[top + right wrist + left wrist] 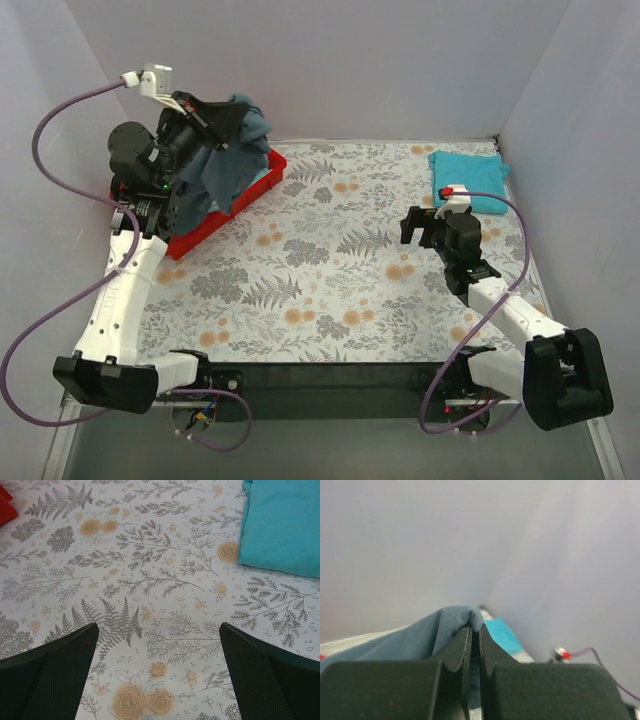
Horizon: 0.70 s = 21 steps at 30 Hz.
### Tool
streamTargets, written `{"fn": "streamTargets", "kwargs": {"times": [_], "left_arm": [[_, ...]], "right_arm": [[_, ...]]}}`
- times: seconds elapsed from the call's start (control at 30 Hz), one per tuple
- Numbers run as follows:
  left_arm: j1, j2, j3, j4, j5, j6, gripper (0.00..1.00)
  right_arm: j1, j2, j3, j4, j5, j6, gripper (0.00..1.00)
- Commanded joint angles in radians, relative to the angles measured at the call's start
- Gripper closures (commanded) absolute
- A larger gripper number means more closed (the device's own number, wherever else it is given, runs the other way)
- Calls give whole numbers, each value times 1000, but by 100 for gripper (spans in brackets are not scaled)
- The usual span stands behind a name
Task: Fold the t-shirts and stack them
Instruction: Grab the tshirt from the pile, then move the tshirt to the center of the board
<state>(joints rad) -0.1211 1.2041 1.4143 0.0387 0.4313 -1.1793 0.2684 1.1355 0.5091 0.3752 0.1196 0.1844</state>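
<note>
I am at the step of getting the next shirt out for folding. My left tool (pixel 475 632) is clamped tight on a fold of the grey-blue t-shirt (pixel 228 160), which hangs from it in a bunch down into the red tray (pixel 268 172) at the far left of the worktop (pixel 330 290). My left arm is reared up high, elbow bent, wrist tipped over the tray near the back wall. My right tool (pixel 421 228) stands wide apart and holds nothing. That arm reaches forward low over the flowered cover, with the folded turquoise t-shirt (pixel 470 180) just beyond it in the far right corner. Next, I judge, I must carry the grey-blue cloth clear of the tray to the middle and spread it flat, likely with my right tool taking a second edge
</note>
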Motion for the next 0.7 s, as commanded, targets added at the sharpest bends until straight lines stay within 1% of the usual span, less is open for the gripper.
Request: {"fn": "streamTargets", "kwargs": {"times": [0.0,0.07,0.1,0.17,0.23,0.27,0.33,0.37,0.4,0.43,0.47,0.5,0.53,0.6,0.63,0.67], "left_arm": [[-122,46,51,70,197,-35,100],[-182,80,54,110,208,-33,100],[-246,93,58,124,210,-23,100],[-304,173,113,122,231,-3,100],[-362,247,185,77,245,22,100],[-379,317,202,55,245,33,98],[-399,389,219,23,233,43,73],[-402,460,227,15,224,58,55],[-403,494,239,0,186,69,27],[-402,568,277,-64,155,102,16],[-402,596,300,-103,102,127,11],[-402,613,307,-135,-2,142,10],[-402,620,296,-144,-55,156,10],[-402,580,211,-117,-145,188,9],[-403,556,163,-67,-243,197,9],[-399,531,68,-45,-287,213,9]], "right_arm": [[-6,-71,35,25,2,6,2],[-5,-95,34,11,12,4,2],[-6,-121,35,1,17,6,2],[-5,-149,39,-15,37,4,2],[-5,-196,29,-38,55,6,2],[-5,-230,25,-45,77,7,2],[-6,-262,14,-58,95,6,2],[-6,-288,6,-62,104,6,2],[-6,-298,2,-67,104,9,2],[-8,-307,-4,-67,95,12,2],[-8,-306,-9,-67,83,13,2],[-6,-303,-7,-65,69,18,2],[-6,-295,-7,-65,49,20,2],[-5,-264,-9,-65,37,23,3],[-6,-250,-9,-65,29,23,3],[-3,-222,-6,-64,22,27,4]]}}
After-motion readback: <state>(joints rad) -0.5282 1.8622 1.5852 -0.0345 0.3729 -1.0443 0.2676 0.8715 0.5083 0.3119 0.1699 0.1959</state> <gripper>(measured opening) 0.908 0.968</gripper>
